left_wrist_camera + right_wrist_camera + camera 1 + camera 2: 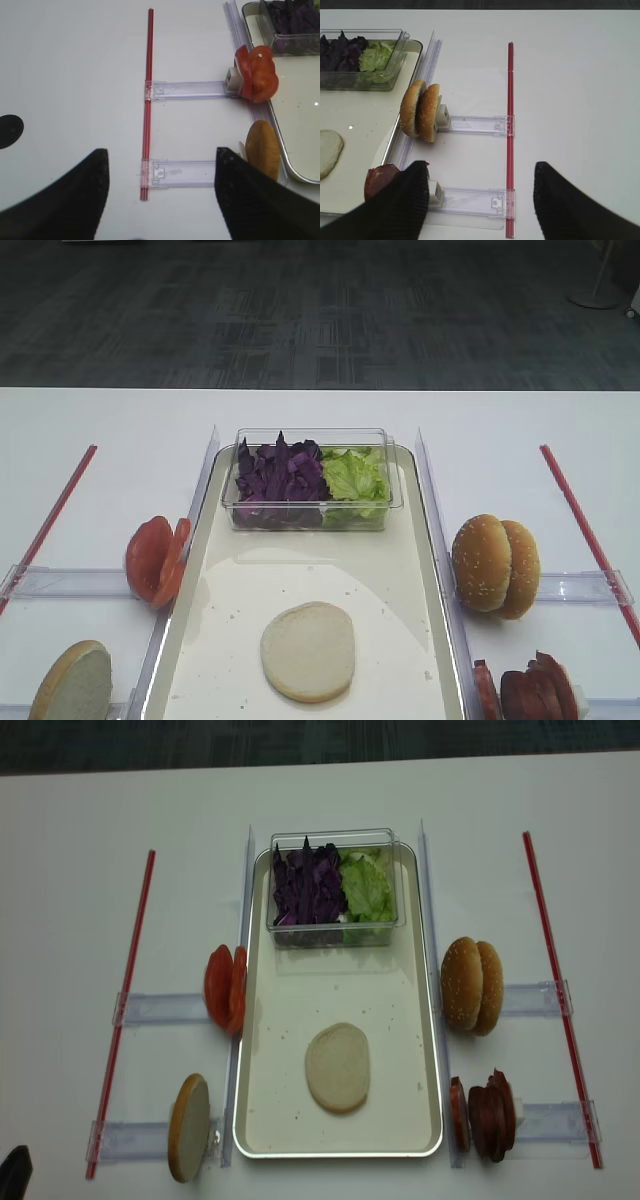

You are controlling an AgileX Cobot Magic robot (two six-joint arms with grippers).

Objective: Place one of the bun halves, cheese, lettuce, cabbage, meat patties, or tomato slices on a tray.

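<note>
One pale bun half lies flat on the cream tray, toward its near end. A second bun half stands on edge left of the tray. Tomato slices stand at the tray's left rim, meat patties at its right. At the tray's far end a clear tub holds purple cabbage and green lettuce. Cheese is out of view. My left gripper hovers open over the bare table left of the tray. My right gripper hovers open on the right, beside the meat patties.
Sesame bun tops stand on edge right of the tray. Clear plastic rails and red strips lie on the white table on both sides. A dark round spot marks the far left. Carpeted floor lies beyond the table's far edge.
</note>
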